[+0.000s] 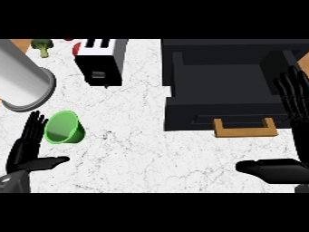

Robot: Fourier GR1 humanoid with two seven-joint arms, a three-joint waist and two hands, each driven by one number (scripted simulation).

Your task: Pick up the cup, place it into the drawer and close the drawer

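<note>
A green cup [64,128] stands upright on the white marble counter [137,145] at the left, its open mouth facing up. My left hand [28,147] stands open just left of the cup, fingers straight up, thumb out to the right, close to the rim. The dark drawer [220,93] is pulled open at the upper right, with a tan handle [245,128] on its front. My right hand [304,131] is open at the right edge, fingers straight, thumb pointing left below the drawer front.
A large silver cylinder [16,74] lies at the upper left, just behind the cup. A black toaster [102,61] stands at the top centre. Broccoli [43,46] and something red [76,49] sit at the far edge.
</note>
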